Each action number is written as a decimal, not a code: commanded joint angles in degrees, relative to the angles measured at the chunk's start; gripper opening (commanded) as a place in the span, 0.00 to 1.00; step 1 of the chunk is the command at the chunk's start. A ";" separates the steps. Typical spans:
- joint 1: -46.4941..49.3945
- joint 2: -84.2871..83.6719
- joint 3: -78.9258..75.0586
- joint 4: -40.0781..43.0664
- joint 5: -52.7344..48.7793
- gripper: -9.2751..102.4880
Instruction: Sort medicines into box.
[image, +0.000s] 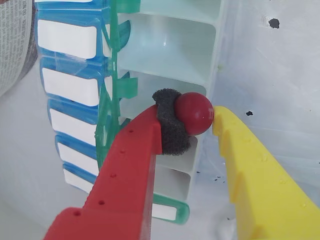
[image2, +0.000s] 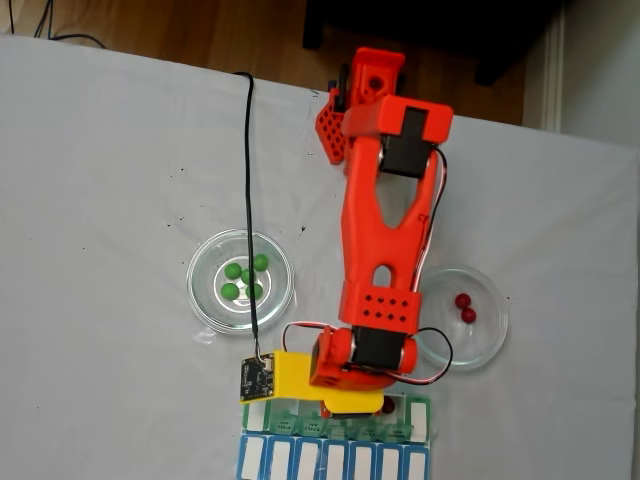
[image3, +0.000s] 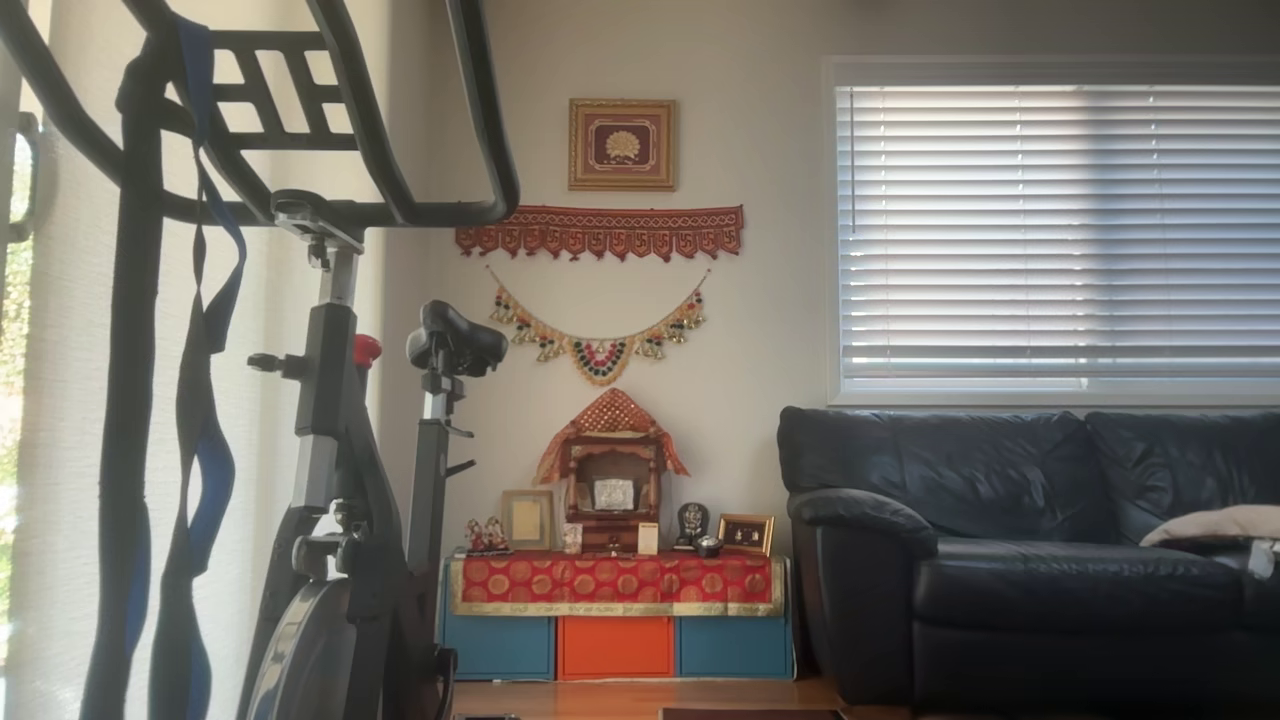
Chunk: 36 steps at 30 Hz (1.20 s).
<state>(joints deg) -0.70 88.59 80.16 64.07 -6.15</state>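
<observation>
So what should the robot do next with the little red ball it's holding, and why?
Probably open the gripper a little to drop the dark red round ball. In the wrist view it is pinched between the red foam-padded finger and the yellow finger, above an open white compartment of the green-lidded pill box.

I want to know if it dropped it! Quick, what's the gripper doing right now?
Gripper: closed on a red ball, held over the open pill box.

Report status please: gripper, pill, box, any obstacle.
Gripper shut on dark red round ball. Ball over open white compartment of green-lidded pill organizer. Nothing in the way.
</observation>
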 joint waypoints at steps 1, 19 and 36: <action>-0.97 1.85 -6.94 -1.67 0.70 0.10; -2.20 -4.04 -13.01 -0.70 0.62 0.10; -2.55 -5.01 -15.03 2.64 0.09 0.27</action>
<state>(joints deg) -2.02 82.35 71.54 66.53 -5.45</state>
